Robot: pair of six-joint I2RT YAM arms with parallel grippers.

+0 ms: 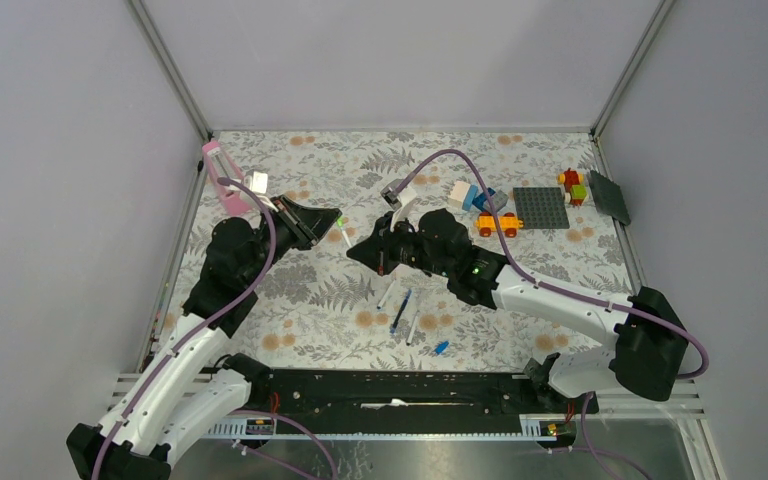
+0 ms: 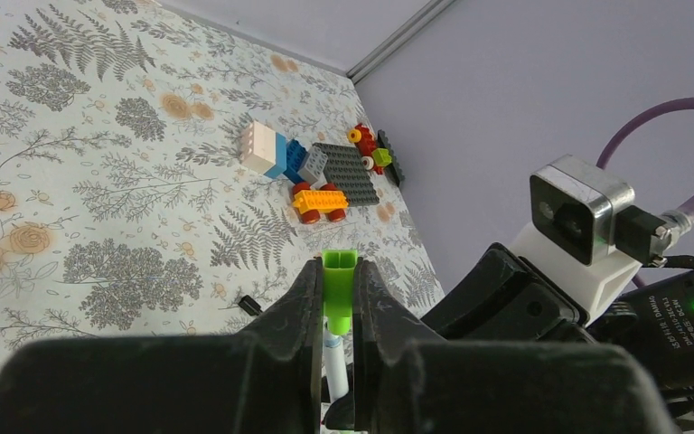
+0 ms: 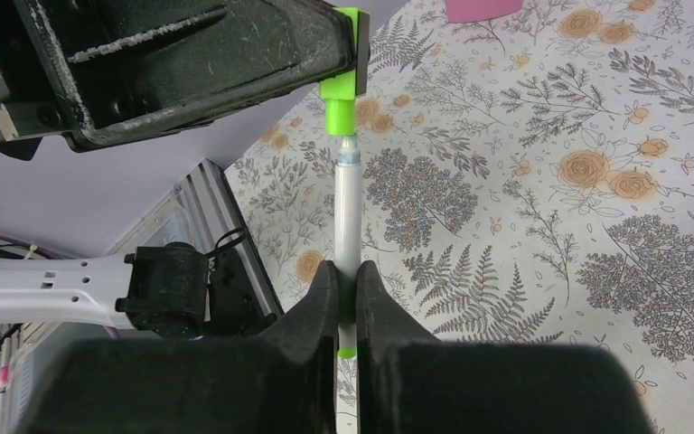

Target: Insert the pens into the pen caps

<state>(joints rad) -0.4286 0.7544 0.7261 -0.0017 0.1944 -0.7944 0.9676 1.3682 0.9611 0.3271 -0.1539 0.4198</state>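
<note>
My left gripper (image 2: 337, 271) is shut on the bright green cap (image 2: 338, 280), held above the table. My right gripper (image 3: 346, 276) is shut on a white pen (image 3: 346, 217) with a green end. The pen's front end meets the mouth of the green cap (image 3: 339, 86), in line with it. In the top view the two grippers face each other at mid table, with the cap (image 1: 343, 222) between them. Two white pens (image 1: 390, 293) (image 1: 415, 325) and the dark blue pen (image 1: 401, 310) lie in front. A light blue cap (image 1: 441, 347) and a black cap (image 2: 249, 306) lie on the table.
Coloured toy bricks, an orange brick car (image 1: 500, 224) and a grey baseplate (image 1: 541, 207) sit at the back right, with a dark green plate (image 1: 610, 197) by the right wall. A pink object (image 1: 222, 175) stands at the back left.
</note>
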